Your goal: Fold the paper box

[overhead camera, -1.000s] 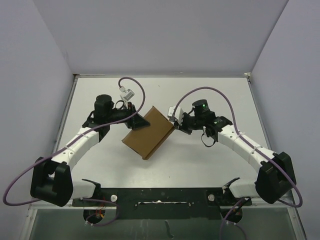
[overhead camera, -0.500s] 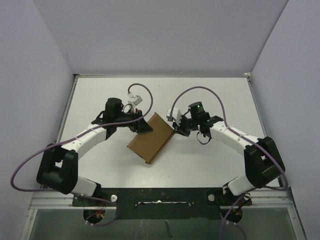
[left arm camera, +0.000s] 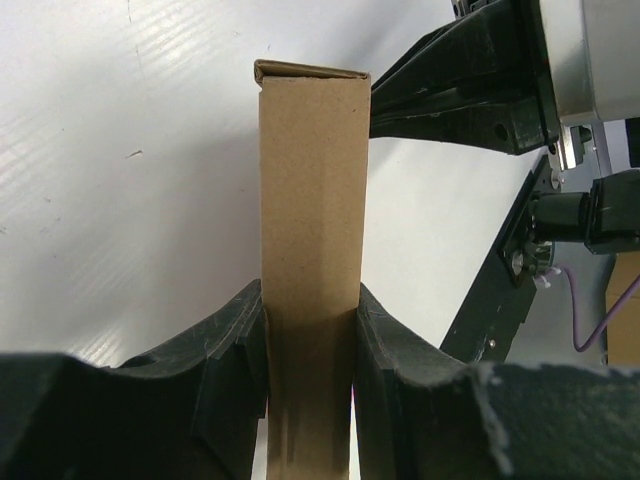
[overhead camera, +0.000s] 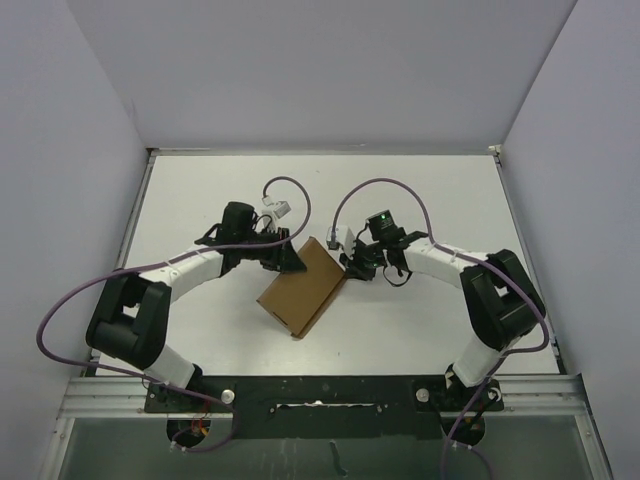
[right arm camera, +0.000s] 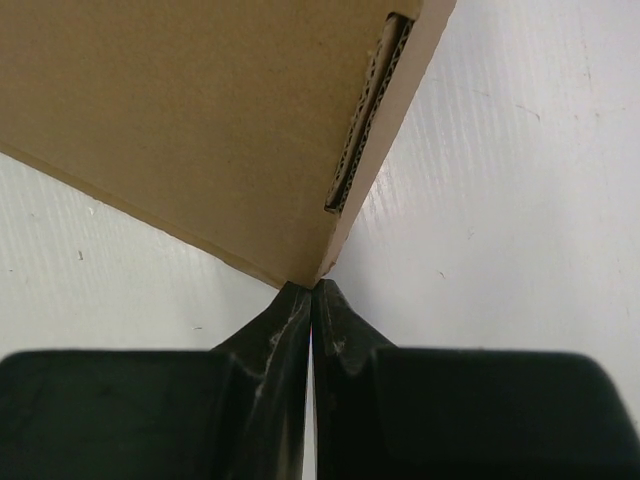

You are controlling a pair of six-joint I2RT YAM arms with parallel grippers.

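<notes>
My left gripper (overhead camera: 285, 258) is clamped on the paper box (overhead camera: 300, 295), and my right gripper (overhead camera: 350, 265) is closed, its tips at the box's opposite edge. From above, the white worktop (overhead camera: 420, 330) lies bare around the box, which is folded flat and sits slanted between my two arms, near the middle. Pale walls (overhead camera: 320, 70) close in the worktop at the back and on both sides. A metal rail (overhead camera: 320, 395) runs along the near edge, where my arm bases are bolted. A purple cable (overhead camera: 300, 195) loops above each wrist, clear of the box.

From my left wrist, my left gripper (left arm camera: 310, 305) pinches the thin side of the box (left arm camera: 312, 180), one finger on each broad face. The box stands on edge and stretches away from me. Past its far end, to the right, the black body of my right gripper (left arm camera: 470, 90) reaches in close to the box. The worktop (left arm camera: 120, 150) shows fine ridges and a few small marks.

From my right wrist, my right gripper (right arm camera: 312, 292) has its fingers pressed together, and their tips touch the lower corner of the box (right arm camera: 180, 120) with no cardboard between them. A tucked flap shows its corrugated edge at that end. White worktop (right arm camera: 520, 200) lies on both sides.
</notes>
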